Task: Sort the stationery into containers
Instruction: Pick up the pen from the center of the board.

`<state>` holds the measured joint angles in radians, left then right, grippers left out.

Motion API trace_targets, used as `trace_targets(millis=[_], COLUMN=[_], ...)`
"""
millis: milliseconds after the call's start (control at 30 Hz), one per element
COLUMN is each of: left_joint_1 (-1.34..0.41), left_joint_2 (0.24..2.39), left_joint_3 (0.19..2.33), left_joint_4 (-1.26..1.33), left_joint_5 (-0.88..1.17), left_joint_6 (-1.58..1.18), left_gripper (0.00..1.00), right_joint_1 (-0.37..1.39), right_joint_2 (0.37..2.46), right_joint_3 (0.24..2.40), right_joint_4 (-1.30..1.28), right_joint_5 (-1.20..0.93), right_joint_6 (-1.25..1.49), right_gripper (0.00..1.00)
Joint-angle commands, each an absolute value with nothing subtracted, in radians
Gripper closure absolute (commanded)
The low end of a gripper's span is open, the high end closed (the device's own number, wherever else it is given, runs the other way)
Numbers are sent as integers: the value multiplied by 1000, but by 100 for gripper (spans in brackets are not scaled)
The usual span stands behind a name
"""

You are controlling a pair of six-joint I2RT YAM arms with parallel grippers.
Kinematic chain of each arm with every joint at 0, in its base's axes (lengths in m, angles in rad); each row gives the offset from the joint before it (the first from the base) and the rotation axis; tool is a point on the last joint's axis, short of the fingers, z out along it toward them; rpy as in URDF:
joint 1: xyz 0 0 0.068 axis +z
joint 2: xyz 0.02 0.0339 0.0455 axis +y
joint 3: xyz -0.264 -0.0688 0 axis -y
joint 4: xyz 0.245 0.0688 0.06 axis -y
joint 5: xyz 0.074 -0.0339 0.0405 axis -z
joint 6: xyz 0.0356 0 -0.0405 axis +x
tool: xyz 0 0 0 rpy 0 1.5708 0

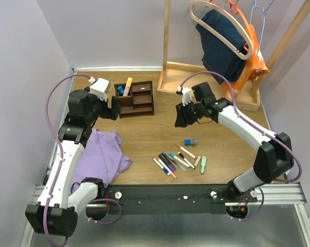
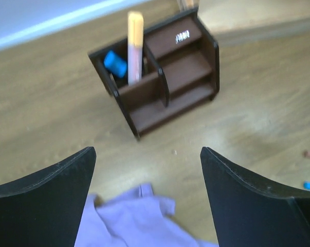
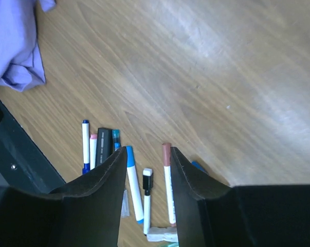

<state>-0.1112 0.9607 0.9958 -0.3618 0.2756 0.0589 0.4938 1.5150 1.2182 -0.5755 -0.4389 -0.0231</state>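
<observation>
Dark brown organiser (image 1: pixel 144 101), lilac cloth (image 1: pixel 101 154), orange-topped pink marker (image 2: pixel 135 49)

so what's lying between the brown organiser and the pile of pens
Nothing. In the top view, the stretch of table between the organiser and the pens is bare wood.

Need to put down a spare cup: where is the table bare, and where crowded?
Barest: the wood between the organiser and the loose pens, bordered left by the purple cloth. Crowded: the near edge, where the pens lie fanned, with a blue-grey cylinder just behind.
</observation>
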Motion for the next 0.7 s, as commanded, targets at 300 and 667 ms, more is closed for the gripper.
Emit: trace_targets(millis=[300,667], left_joint_1=[-504,-851], left_joint_2=[1098,1575], left_joint_3=[1032,1245], left_joint_4=[-912,-899], left_joint_5=[664,543], left_joint_6=[740,965], left_gripper=[21,31], right_joint_1=[433,175], right_joint_2=[1543,1297], right_joint_3=[1258,1273], right_joint_4=[-479,-522], right_joint_5=[-405,-284], right_joint_6=[339,189], right_gripper=[53,52])
